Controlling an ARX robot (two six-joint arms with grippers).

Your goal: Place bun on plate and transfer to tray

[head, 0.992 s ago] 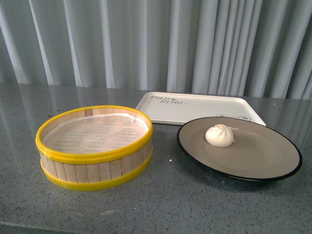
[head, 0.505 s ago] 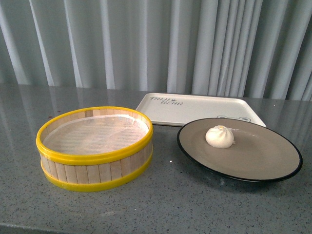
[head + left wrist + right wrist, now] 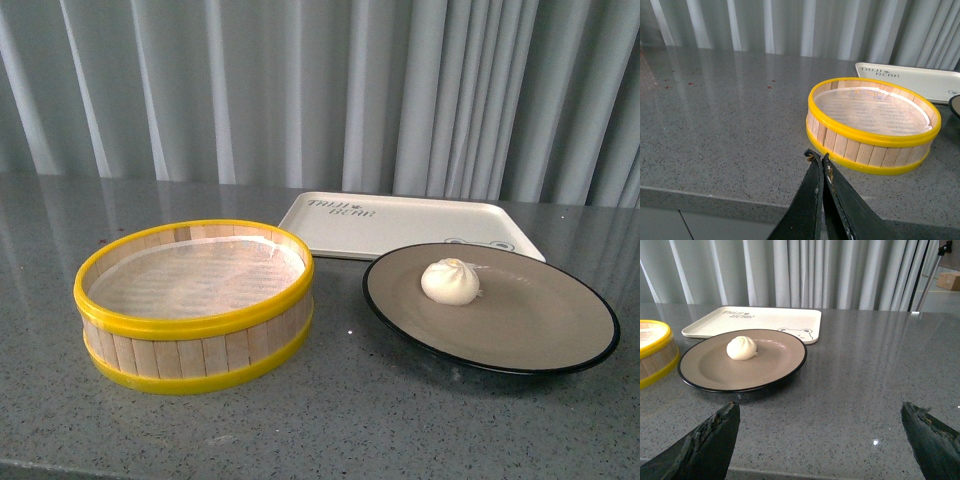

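Note:
The cream-white bun (image 3: 450,280) (image 3: 741,348) rests on the beige plate (image 3: 540,320) (image 3: 770,367) with its black rim, a little off the plate's middle. Behind the plate lies the flat cream tray (image 3: 400,222) (image 3: 765,320) (image 3: 920,80) with dark lettering and a bear drawing, bare. Neither arm shows in the front view. My right gripper (image 3: 821,412) hangs open over the counter in front of the plate, apart from it. My left gripper (image 3: 818,156) is shut on nothing, just short of the steamer basket.
A round yellow-rimmed wooden-slat steamer basket (image 3: 193,300) (image 3: 873,122) (image 3: 652,352) with a white liner stands left of the plate. The grey speckled counter (image 3: 350,420) runs to a front edge close to both grippers. Pale curtains hang behind.

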